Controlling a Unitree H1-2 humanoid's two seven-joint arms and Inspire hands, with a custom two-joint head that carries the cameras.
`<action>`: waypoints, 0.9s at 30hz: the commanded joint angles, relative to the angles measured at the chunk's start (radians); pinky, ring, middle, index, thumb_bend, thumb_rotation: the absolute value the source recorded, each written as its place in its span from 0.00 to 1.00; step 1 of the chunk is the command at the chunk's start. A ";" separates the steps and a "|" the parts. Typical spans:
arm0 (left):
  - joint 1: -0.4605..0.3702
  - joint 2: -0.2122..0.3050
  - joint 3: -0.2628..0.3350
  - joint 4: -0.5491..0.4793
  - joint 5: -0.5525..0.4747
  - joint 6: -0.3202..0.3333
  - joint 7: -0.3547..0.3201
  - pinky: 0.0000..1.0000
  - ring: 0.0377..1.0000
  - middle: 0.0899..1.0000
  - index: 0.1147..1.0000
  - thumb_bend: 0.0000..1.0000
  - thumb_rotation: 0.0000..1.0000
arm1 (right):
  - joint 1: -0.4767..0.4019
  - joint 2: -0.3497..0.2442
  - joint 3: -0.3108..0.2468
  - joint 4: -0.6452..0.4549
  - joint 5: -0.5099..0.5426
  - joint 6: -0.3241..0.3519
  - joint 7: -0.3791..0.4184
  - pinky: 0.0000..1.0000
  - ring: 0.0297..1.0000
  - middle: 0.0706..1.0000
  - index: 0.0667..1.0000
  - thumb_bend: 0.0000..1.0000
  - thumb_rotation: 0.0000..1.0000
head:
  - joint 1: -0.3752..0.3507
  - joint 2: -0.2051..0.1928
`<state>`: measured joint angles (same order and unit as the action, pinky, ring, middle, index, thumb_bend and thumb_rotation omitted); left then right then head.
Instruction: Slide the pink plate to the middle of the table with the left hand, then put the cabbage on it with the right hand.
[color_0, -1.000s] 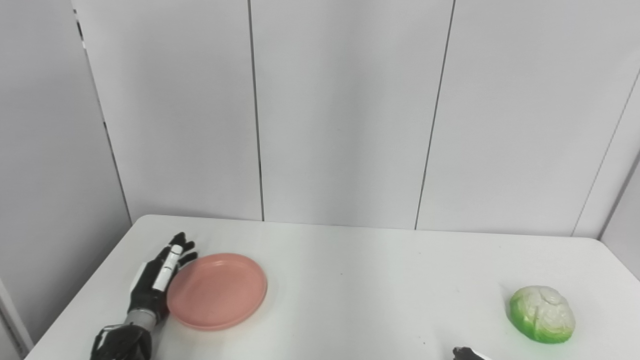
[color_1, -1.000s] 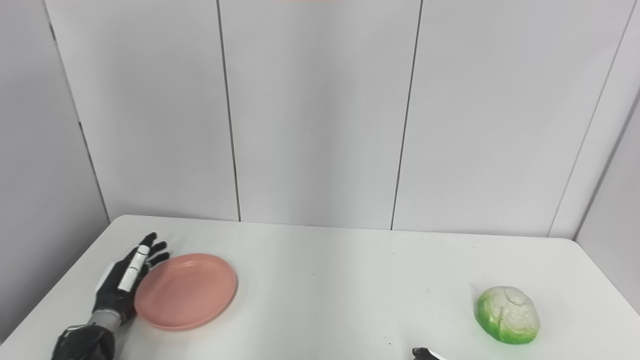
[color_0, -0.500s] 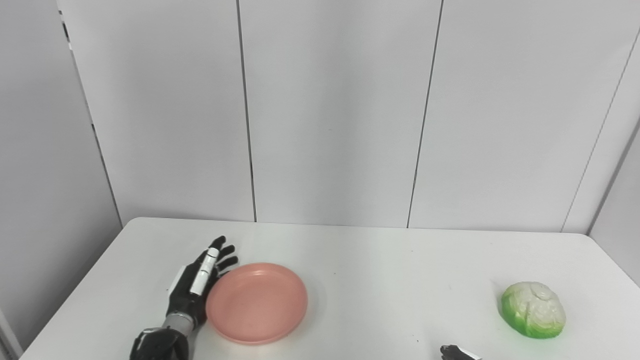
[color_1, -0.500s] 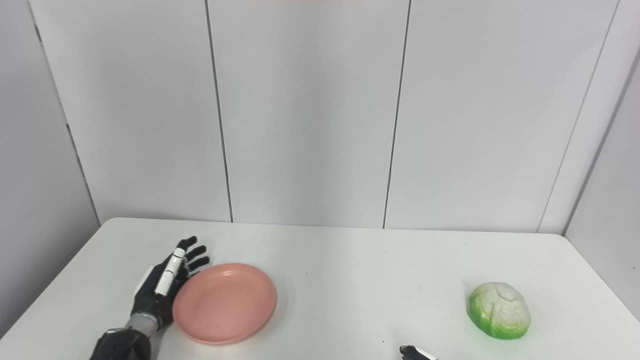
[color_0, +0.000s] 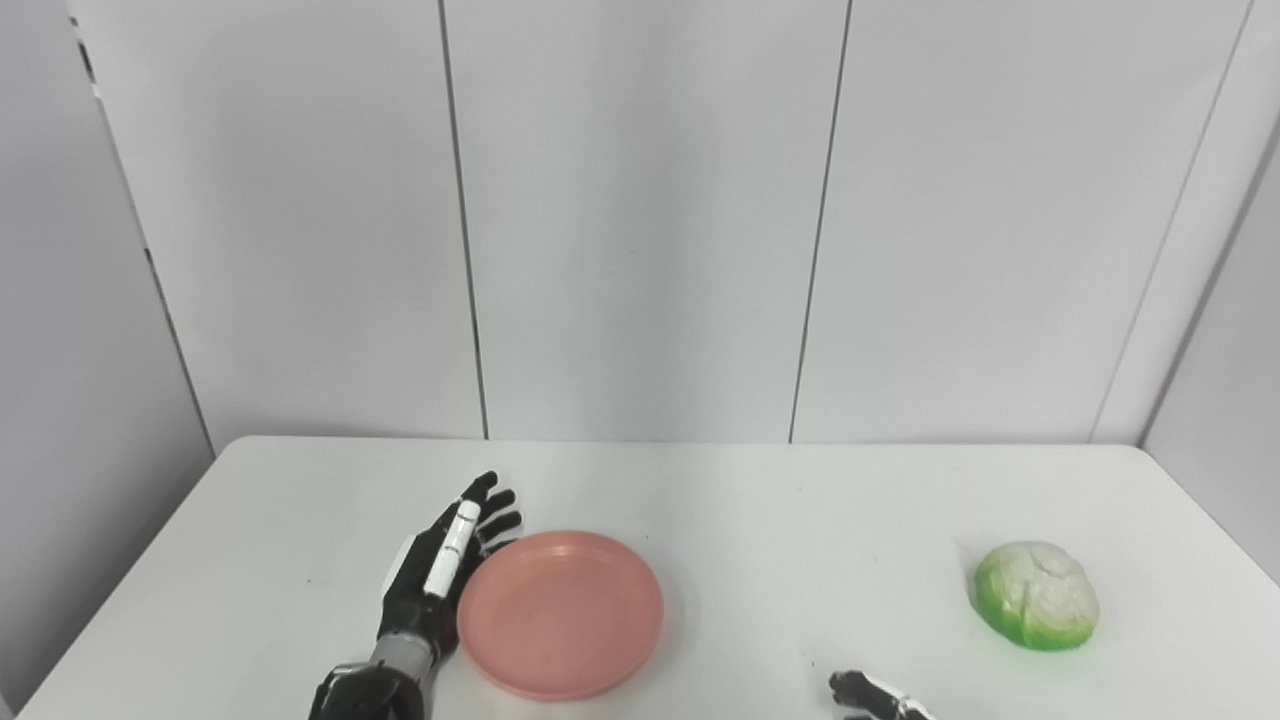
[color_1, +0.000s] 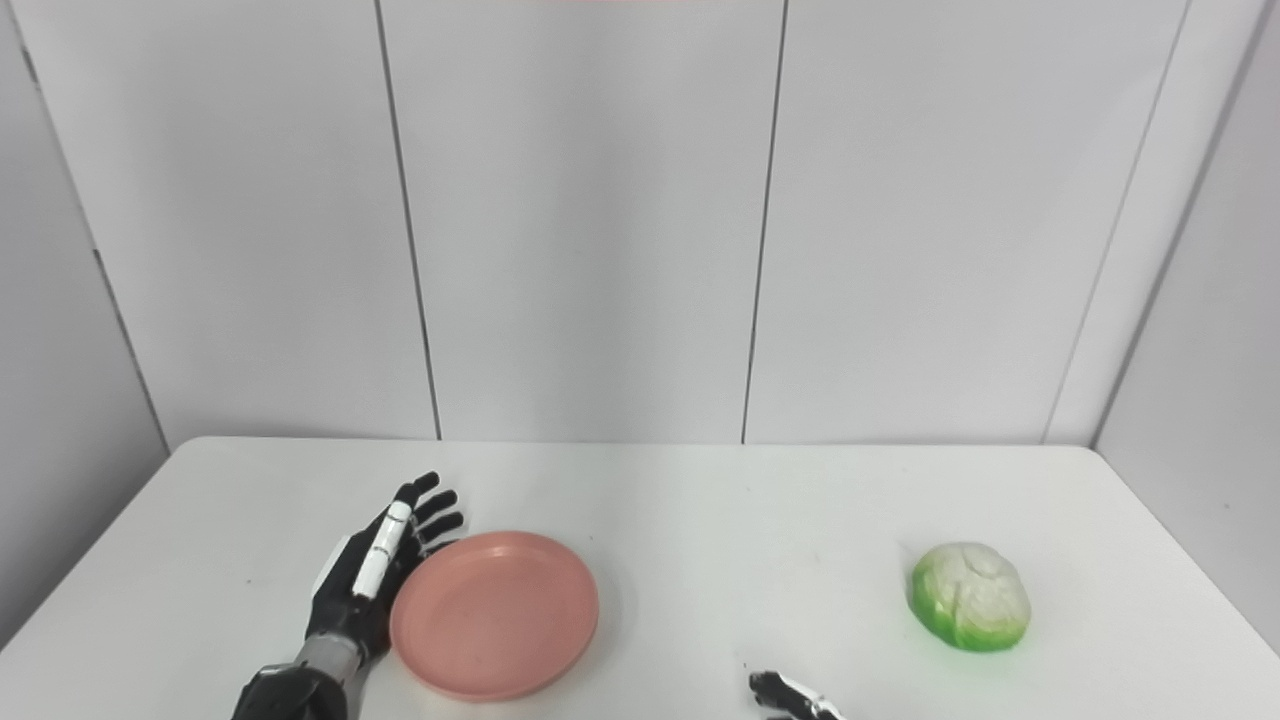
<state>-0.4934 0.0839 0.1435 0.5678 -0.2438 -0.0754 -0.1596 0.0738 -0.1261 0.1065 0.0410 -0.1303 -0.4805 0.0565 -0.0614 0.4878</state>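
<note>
The pink plate (color_0: 560, 612) lies flat on the white table (color_0: 760, 520), a little left of its middle. My left hand (color_0: 440, 565) stands on edge against the plate's left rim, open, its fingers straight and pointing away from me. The green and white cabbage (color_0: 1036, 596) rests on the table at the right, well apart from the plate. Only the tips of my right hand (color_0: 870, 697) show at the bottom edge, left of the cabbage and short of it; too little shows to judge its state.
Grey wall panels close the far side of the table. The table's left edge (color_1: 90, 590) and right edge (color_1: 1180, 560) are in view. Bare tabletop lies between the plate and the cabbage.
The camera has panned, shifting the whole picture. My left hand has pushed the plate rightward toward the table's middle, narrowing its gap to the cabbage. More of the right hand shows at the bottom.
</note>
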 joint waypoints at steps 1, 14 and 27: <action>-0.008 -0.015 -0.007 -0.041 -0.013 0.031 -0.002 0.76 0.82 0.84 0.84 0.77 0.79 | 0.000 0.013 0.019 0.029 -0.007 0.012 -0.003 0.74 0.80 0.79 0.75 0.70 0.93 | -0.014 0.012; 0.040 -0.074 -0.006 -0.226 -0.042 0.197 0.023 0.80 0.85 0.87 0.84 0.81 0.83 | -0.018 0.095 0.049 -0.023 -0.063 0.100 -0.032 0.75 0.81 0.82 0.78 0.75 0.98 | -0.212 0.124; 0.076 -0.071 -0.003 -0.239 -0.062 0.193 0.001 0.87 0.88 0.88 0.84 0.83 0.81 | -0.061 0.166 0.117 -0.004 -0.144 0.156 -0.116 0.75 0.81 0.82 0.78 0.82 0.96 | -0.381 0.112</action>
<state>-0.3982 0.0088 0.1397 0.3309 -0.2963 0.1385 -0.1458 0.0619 -0.0605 0.1814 0.0189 -0.2619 -0.3709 -0.0767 -0.4433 0.5998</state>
